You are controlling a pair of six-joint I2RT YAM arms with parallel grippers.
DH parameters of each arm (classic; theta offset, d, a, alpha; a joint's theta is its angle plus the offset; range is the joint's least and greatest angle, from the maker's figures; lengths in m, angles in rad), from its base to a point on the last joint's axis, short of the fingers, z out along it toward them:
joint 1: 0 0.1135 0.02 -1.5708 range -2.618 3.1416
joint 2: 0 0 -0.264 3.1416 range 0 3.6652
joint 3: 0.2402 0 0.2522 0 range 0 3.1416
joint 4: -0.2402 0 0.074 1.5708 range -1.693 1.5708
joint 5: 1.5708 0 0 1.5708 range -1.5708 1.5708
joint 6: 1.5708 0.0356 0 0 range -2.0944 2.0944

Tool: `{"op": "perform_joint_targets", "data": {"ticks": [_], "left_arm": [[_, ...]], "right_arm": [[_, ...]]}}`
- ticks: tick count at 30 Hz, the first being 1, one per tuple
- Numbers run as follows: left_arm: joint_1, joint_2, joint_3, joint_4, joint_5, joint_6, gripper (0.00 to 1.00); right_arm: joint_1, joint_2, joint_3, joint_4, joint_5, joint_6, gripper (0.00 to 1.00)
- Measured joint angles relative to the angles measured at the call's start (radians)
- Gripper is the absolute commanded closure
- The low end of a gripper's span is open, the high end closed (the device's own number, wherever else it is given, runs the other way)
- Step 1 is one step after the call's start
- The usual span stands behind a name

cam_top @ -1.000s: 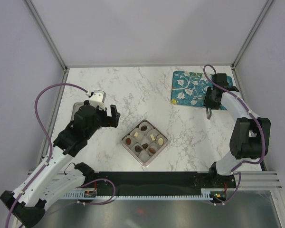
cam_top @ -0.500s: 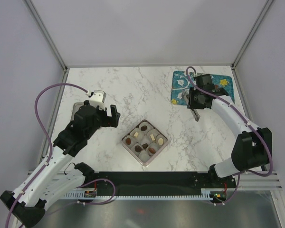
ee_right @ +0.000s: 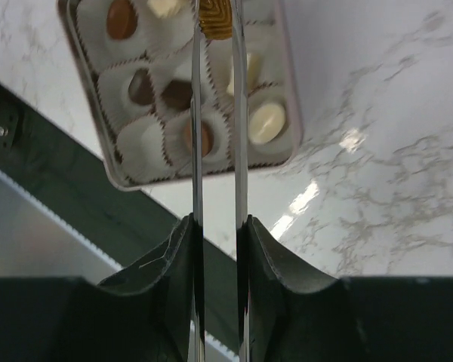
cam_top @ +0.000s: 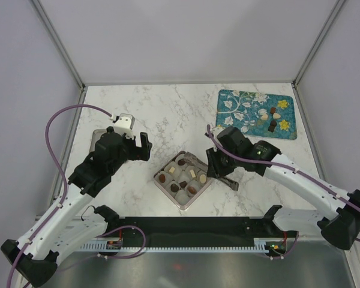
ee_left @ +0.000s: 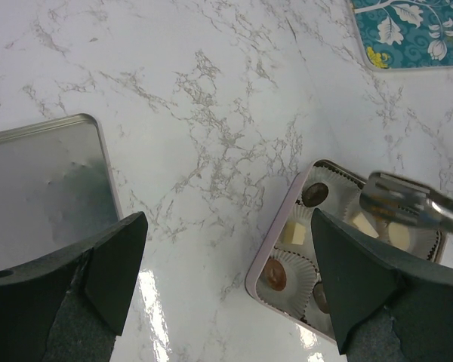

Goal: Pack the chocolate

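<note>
chocolates [cam_top: 162, 178]: brown, dark and cream pieces sit in tray [cam_top: 168, 193] cups. One ridged brown piece [ee_right: 215, 19] pinched in metal tongs held by right gripper [ee_right: 216, 9] over tray. A few loose ones [cam_top: 284, 125] on teal mat [cam_top: 240, 108].

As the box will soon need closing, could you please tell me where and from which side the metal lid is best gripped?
On the lid, probably the edge facing the box, taken from above by the open left gripper, pinching the rim. It lies flat on the table, so only that thin rim offers a hold, and bare table lies beside that edge.
</note>
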Motion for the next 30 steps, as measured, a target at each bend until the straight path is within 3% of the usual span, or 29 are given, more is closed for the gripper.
{"op": "perform_joint_targets", "data": {"ticks": [6,14,30], "left_arm": [[0.0,0.004,0.0,0.0,-0.001,0.0,0.03],[0.0,0.005,0.0,0.0,-0.002,0.0,0.03],[0.0,0.005,0.0,0.0,-0.003,0.0,0.03]], "right_arm": [[0.224,-0.048,-0.03,-0.048,-0.009,0.097,0.67],[0.407,-0.072,-0.032,-0.09,0.017,0.187,0.67],[0.463,-0.033,-0.059,-0.091,0.077,0.243,0.6]]}}
